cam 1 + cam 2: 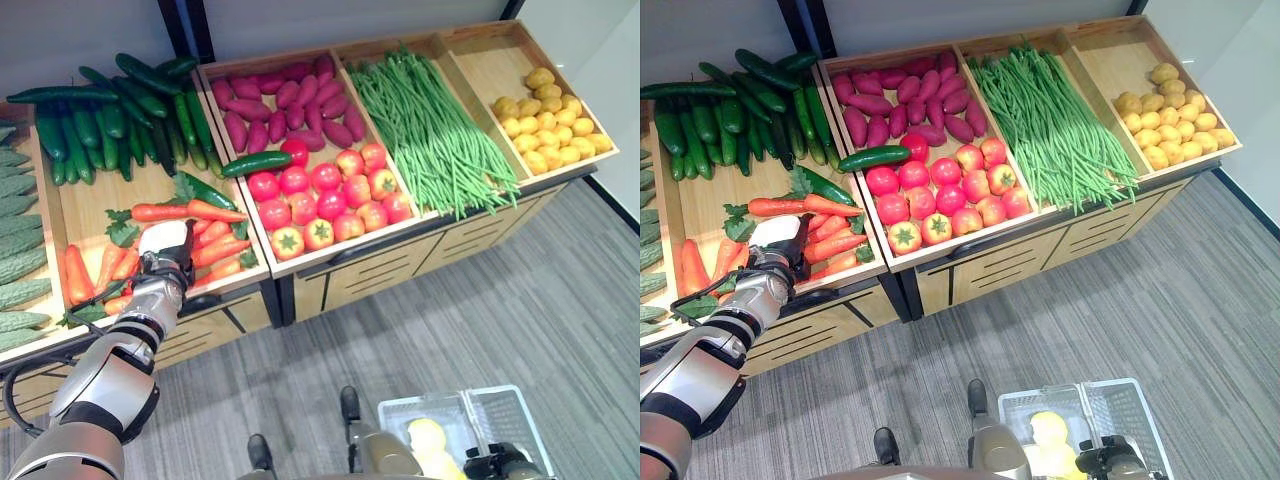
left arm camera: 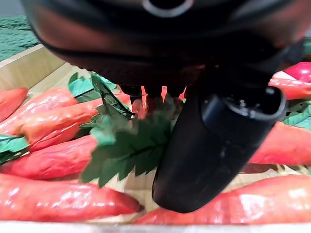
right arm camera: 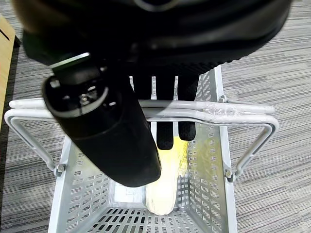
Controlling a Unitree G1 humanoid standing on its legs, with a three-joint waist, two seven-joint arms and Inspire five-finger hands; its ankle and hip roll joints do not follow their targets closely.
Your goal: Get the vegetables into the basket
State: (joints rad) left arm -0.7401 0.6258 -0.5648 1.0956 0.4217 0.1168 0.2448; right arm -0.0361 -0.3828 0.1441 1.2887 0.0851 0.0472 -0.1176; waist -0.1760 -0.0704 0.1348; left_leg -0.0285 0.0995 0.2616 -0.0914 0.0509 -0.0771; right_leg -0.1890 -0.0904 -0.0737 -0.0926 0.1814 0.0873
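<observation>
At far left, our left hand sits among the orange, leafy-topped carrots in the tilted wooden display bin, fingers buried in green leaves, so we cannot tell its grip, or whether the pick is in hand yet. Dark cucumbers and red tomatoes crowd alongside. Lower right, our right hand curls around the handle of the grey mesh shopping basket, a pale yellow item inside.

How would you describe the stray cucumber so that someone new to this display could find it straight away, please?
Start at the wooden stand and find the bin of red tomatoes below the purple sweet potatoes. The cucumber lies across that bin's left rim, just above the tomatoes. It is the one dark green cucumber lying alone, apart from the cucumber pile in the next bin.
</observation>
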